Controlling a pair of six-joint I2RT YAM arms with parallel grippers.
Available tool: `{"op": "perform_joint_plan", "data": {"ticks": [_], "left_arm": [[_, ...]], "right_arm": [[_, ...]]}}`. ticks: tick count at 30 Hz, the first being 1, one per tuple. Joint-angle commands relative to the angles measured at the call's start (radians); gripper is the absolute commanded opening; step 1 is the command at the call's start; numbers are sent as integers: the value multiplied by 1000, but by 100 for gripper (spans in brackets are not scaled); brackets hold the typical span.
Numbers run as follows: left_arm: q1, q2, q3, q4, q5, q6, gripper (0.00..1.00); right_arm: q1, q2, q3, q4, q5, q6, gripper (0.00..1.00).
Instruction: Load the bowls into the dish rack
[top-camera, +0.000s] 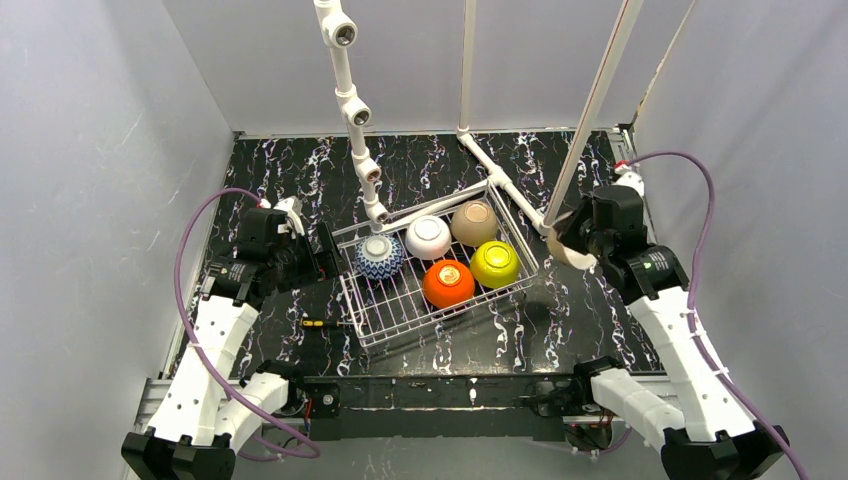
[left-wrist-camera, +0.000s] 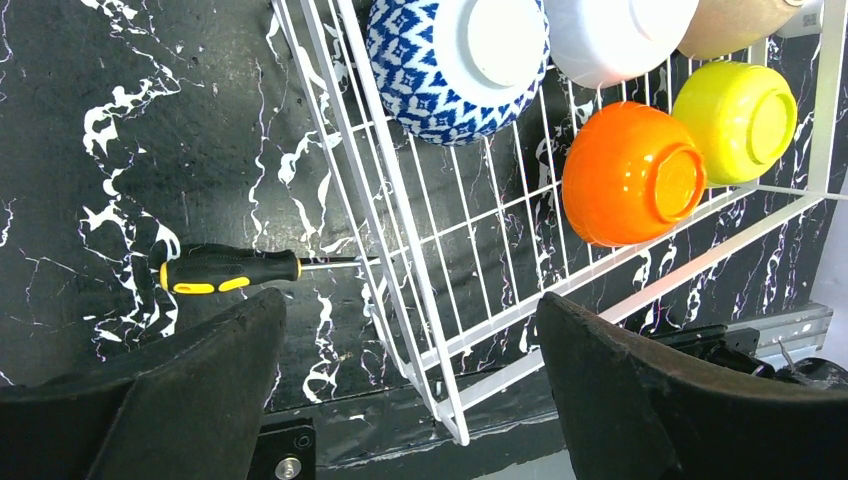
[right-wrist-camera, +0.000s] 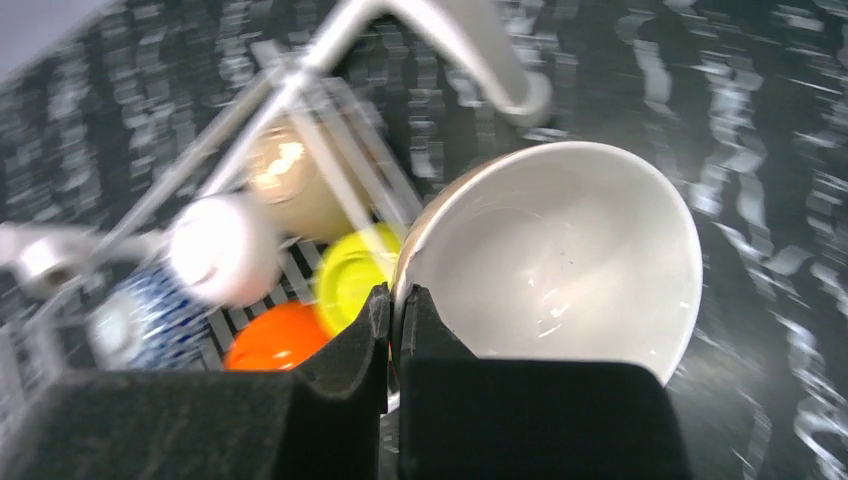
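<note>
The white wire dish rack (top-camera: 400, 325) sits mid-table with five bowls upside down in it: blue-and-white (top-camera: 380, 256), white (top-camera: 428, 237), tan (top-camera: 474, 223), orange (top-camera: 448, 283) and yellow-green (top-camera: 495, 264). My right gripper (top-camera: 563, 240) hangs just right of the rack, shut on the rim of another tan bowl (right-wrist-camera: 560, 260), one finger inside and one outside. My left gripper (left-wrist-camera: 408, 305) is wide open and holds nothing, hovering over the rack's left edge. The blue-and-white bowl (left-wrist-camera: 440, 70) and the orange bowl (left-wrist-camera: 625, 175) lie beyond its fingers.
A black-and-yellow screwdriver (top-camera: 318, 323) lies on the table against the rack's left side. A white pipe frame (top-camera: 355, 110) rises behind the rack, with one pipe (top-camera: 510, 190) running along its far right edge. Grey walls close in both sides.
</note>
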Motion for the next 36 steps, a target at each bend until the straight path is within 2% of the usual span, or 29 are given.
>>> {"op": "perform_joint_plan", "data": {"ticks": [1, 5, 10, 14, 17, 22, 24, 27, 33, 36], "left_arm": [[4, -1, 11, -5, 22, 21, 94], [4, -2, 3, -5, 20, 21, 95], [4, 15, 8, -2, 32, 16, 94], [4, 26, 13, 0, 41, 12, 94], [4, 31, 11, 3, 50, 10, 94], [4, 50, 5, 17, 77, 4, 89], [4, 55, -3, 21, 81, 4, 87], [4, 57, -22, 24, 76, 9, 83], [4, 58, -22, -3, 26, 47, 77], [4, 49, -6, -15, 4, 57, 77]], "right_arm": [[2, -85, -32, 391, -390, -85, 1], [1, -146, -83, 546, -481, -47, 1], [6, -122, -146, 735, -617, 83, 1], [60, -93, -187, 845, -633, 145, 1], [176, -63, -210, 903, -569, 153, 1], [481, 56, -180, 921, -358, 67, 1], [579, 110, -167, 951, -319, 51, 1], [656, 194, -149, 986, -263, 48, 1], [750, 329, -179, 1183, -305, 132, 1], [774, 378, -178, 1209, -297, 154, 1]]}}
